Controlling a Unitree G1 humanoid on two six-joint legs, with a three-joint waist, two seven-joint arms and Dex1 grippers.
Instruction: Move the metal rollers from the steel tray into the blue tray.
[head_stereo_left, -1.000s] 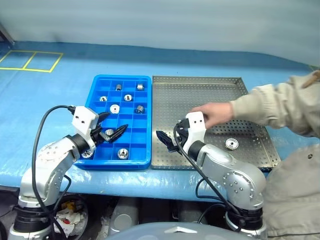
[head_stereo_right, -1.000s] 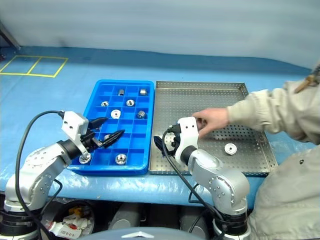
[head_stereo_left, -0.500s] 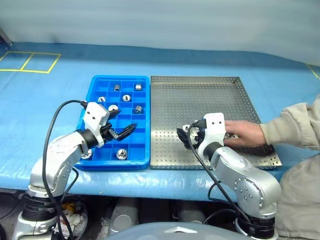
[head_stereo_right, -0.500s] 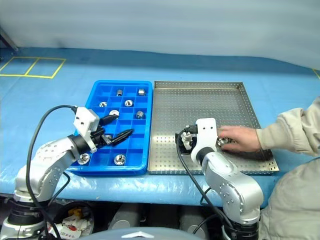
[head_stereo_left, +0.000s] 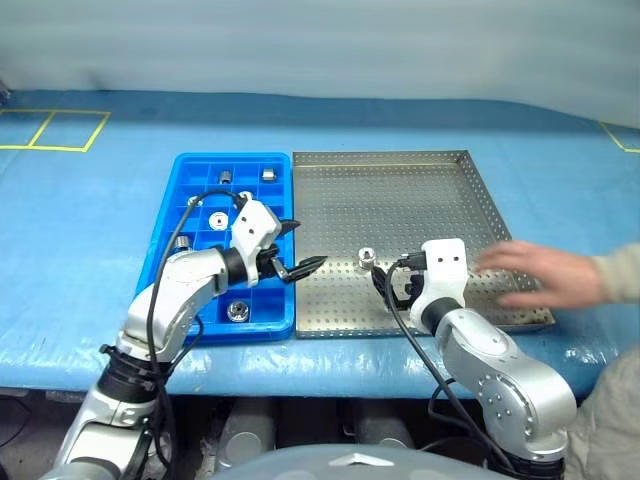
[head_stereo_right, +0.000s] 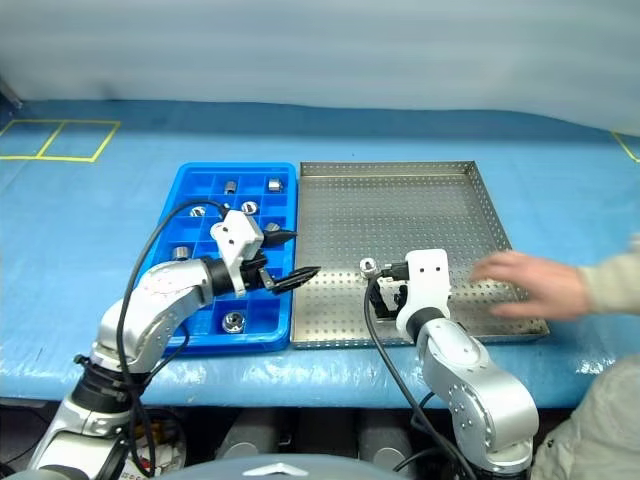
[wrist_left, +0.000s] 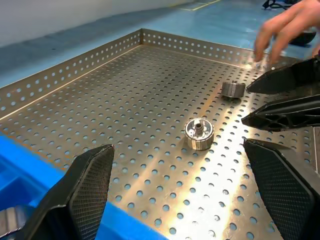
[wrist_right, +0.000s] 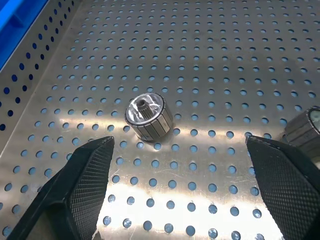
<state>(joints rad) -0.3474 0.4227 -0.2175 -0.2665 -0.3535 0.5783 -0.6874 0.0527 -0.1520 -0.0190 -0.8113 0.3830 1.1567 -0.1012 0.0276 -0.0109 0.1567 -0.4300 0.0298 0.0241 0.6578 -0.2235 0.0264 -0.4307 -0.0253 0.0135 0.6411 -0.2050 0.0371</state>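
Head views overhead; wrist views close over steel tray

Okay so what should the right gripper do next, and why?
Probably ease forward and down, then close on the roller: it stands on the steel tray just ahead, between the open, empty fingers of the right gripper. A person's hand hovers nearby, so go slowly.

Steel tray: grey, even grid of small round holes, rims perforated too. Blue tray: bright blue, square compartments. Metal rollers: shiny silver, ribbed sides. Table cover: light blue, yellow lines at far left. Person's sleeve: beige.
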